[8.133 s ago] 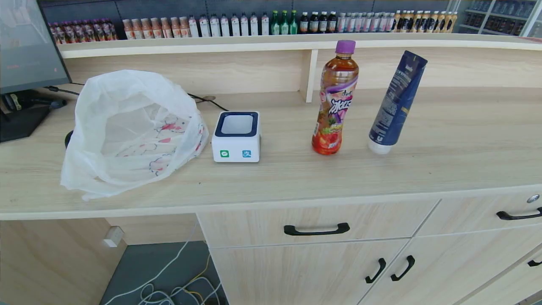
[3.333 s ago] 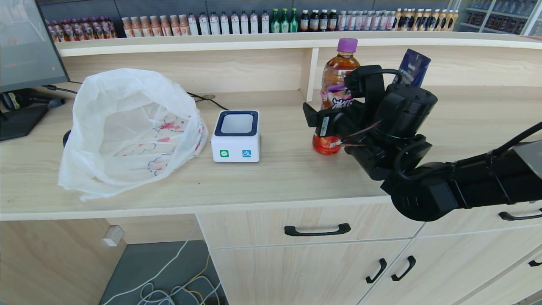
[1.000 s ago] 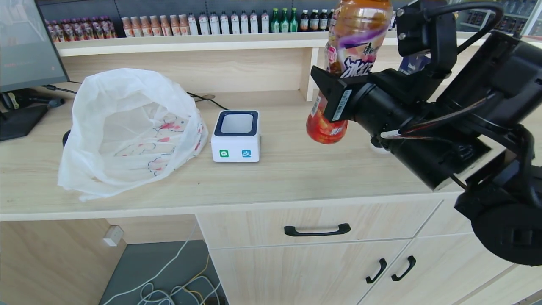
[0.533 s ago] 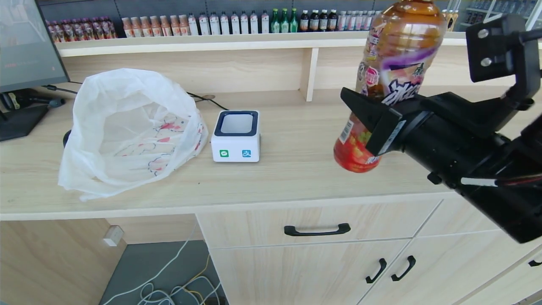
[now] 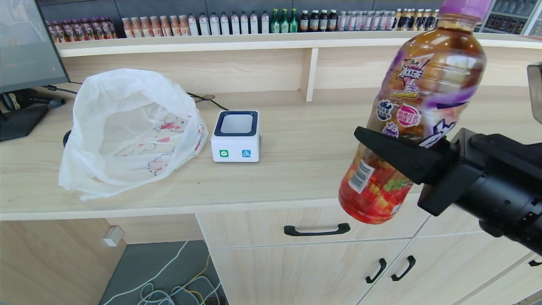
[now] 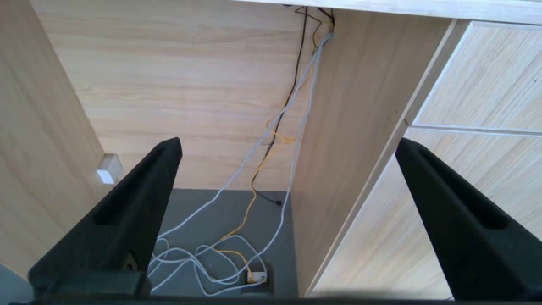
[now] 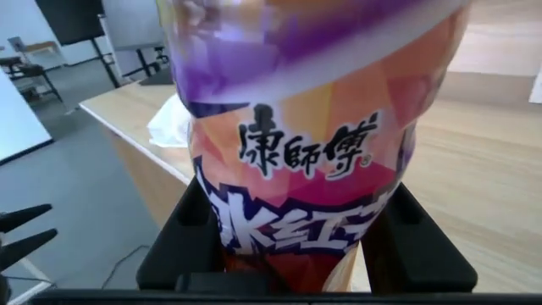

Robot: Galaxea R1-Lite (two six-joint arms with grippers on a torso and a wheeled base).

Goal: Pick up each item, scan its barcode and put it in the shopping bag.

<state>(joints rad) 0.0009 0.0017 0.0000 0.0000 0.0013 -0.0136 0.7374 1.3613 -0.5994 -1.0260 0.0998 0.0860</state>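
My right gripper [image 5: 398,148] is shut on the tea bottle [image 5: 419,106], an orange drink with a purple cap, held slightly tilted in the air over the counter's front edge at the right. Its barcode [image 5: 360,176] faces left. In the right wrist view the bottle [image 7: 313,127] sits between the black fingers [image 7: 190,233]. The white scanner box [image 5: 236,135] stands mid-counter, and the open white shopping bag [image 5: 127,127] lies to its left. My left gripper [image 6: 288,237] hangs open below the counter, holding nothing. The bottle hides the spot where the blue tube stood.
A wooden counter [image 5: 275,173] has drawers with black handles [image 5: 316,230] beneath. A monitor [image 5: 25,42] stands at the far left, and a raised back shelf [image 5: 254,40] carries several bottles. Cables [image 6: 246,246] lie on the floor under the counter.
Over the last second my right gripper has carried the bottle away from the back of the counter, toward the camera and lower right. Bag and scanner have not moved.
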